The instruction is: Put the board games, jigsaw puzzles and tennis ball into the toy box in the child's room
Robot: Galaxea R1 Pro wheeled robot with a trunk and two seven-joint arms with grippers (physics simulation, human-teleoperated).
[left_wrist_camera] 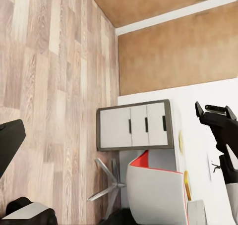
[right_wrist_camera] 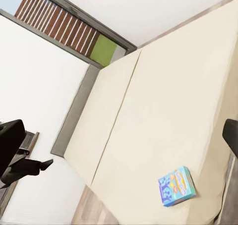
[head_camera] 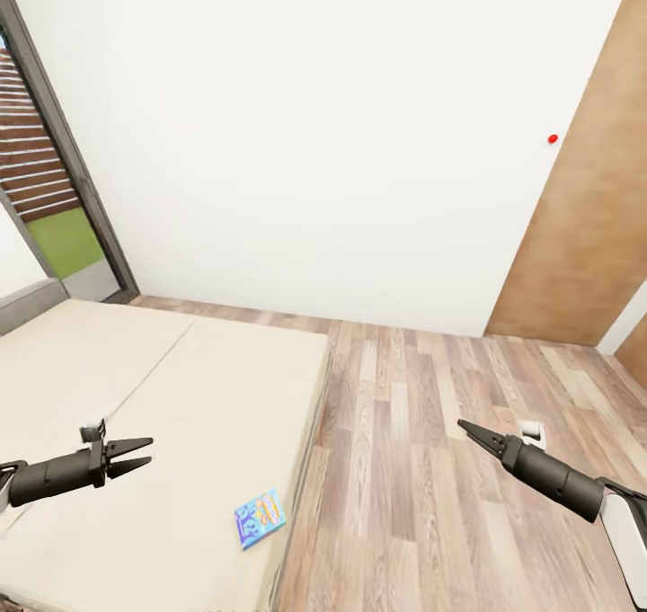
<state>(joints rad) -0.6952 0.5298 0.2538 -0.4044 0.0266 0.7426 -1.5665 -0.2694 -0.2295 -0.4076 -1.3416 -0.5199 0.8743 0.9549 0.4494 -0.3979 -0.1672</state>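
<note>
We hold left tool, jaws apart, above the mattress, away from the light blue board game near bed edge; right tool jaws apart too.

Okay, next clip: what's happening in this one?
The robot faces the bed with both arms out and nothing in either gripper. The left gripper is open above the mattress; the right gripper is open too, over the wooden floor. One light blue board game lies flat near the bed's edge, untouched. The left wrist view shows the table's drawer unit.
</note>
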